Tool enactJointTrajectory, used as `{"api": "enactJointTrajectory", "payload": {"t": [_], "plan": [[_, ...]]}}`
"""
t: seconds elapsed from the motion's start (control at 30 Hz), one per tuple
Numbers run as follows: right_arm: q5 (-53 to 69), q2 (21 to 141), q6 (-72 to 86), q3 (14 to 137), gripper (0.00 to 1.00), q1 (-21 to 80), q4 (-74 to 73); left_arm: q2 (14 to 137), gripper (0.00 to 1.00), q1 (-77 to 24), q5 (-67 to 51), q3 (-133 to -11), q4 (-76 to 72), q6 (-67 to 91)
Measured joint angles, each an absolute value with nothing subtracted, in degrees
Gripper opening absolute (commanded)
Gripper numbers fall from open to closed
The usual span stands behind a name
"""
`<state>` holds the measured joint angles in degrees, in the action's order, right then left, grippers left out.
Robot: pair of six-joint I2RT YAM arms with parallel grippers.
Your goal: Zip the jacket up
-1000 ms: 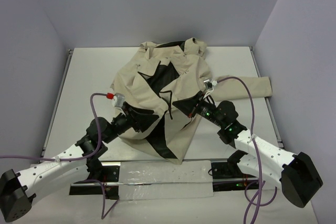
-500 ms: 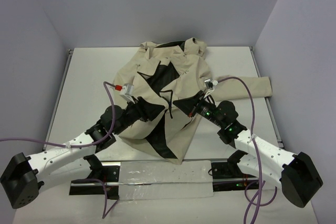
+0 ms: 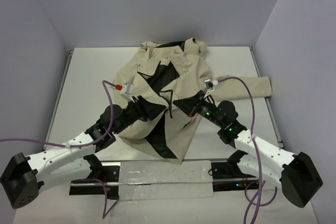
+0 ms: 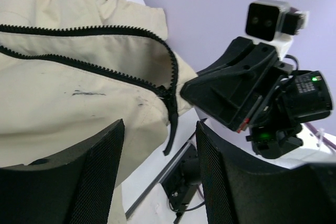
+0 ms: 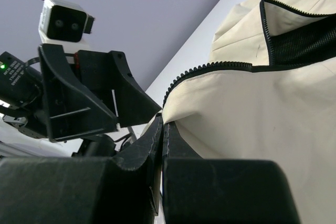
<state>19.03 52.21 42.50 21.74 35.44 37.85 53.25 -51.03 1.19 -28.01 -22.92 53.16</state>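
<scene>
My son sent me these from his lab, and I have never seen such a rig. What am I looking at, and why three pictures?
This is a robot with a left arm and a right arm, bolted at the near edge of a white table. The wide picture comes from a fixed camera above and behind the arms. The other two come from a small camera on each wrist, so each shows its own fingers up close.

On the table lies a beige jacket with a black lining, open at the front. The right tool is shut on the jacket's edge, pinching the cloth. The left tool is open and grips nothing; the loose zipper end shows in the gap between its fingers. The job is to zip the jacket up.
</scene>
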Motion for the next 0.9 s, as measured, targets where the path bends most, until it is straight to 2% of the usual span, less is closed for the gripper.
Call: {"api": "enactJointTrajectory", "payload": {"t": [0.23,0.57,0.9], "plan": [[19.0,52.3,42.5,21.8,0.00,35.5,37.8,52.8,0.61,-51.0,0.8,-28.1,-23.0,53.6],[18.7,52.4,42.3,21.8,0.00,35.8,37.3,56.0,0.64,-51.0,0.8,-30.0,-20.4,53.7],[18.4,52.9,42.3,21.9,0.00,35.8,37.2,49.3,0.61,-51.0,5.7,-30.0,-16.1,57.0]]}}
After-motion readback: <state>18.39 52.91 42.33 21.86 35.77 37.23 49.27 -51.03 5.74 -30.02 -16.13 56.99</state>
